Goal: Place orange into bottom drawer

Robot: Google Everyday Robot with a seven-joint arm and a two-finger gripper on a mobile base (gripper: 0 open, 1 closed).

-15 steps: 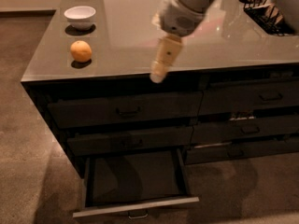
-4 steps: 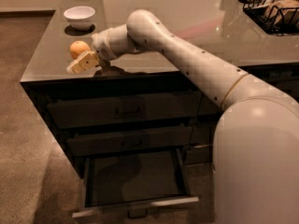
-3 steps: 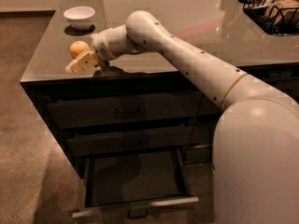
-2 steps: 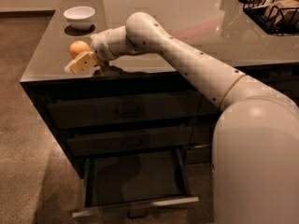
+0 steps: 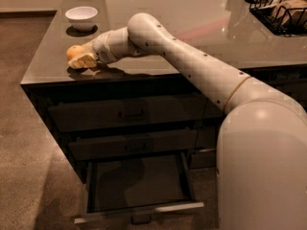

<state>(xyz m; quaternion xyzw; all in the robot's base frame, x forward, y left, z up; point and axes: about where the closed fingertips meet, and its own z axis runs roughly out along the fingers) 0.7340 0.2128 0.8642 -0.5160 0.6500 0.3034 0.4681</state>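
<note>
The orange (image 5: 73,51) lies on the glossy dark counter (image 5: 158,23) near its front left corner. My gripper (image 5: 82,58) is down at the counter, right against the near right side of the orange, and partly covers it. The arm reaches to it from the lower right, across the counter's front edge. The bottom drawer (image 5: 139,182) of the dark cabinet is pulled open below, and its dark flat interior shows nothing in it. The two drawers above it are shut.
A white bowl (image 5: 81,17) stands on the counter behind the orange. A black wire basket (image 5: 280,8) sits at the counter's far right. My robot's pale body (image 5: 264,166) fills the lower right, beside the open drawer. Brown floor lies to the left.
Five seconds ago the gripper hung over the counter's front middle, away from the orange. It has since moved left to the orange. Over the last second it has begun to close on the orange.
</note>
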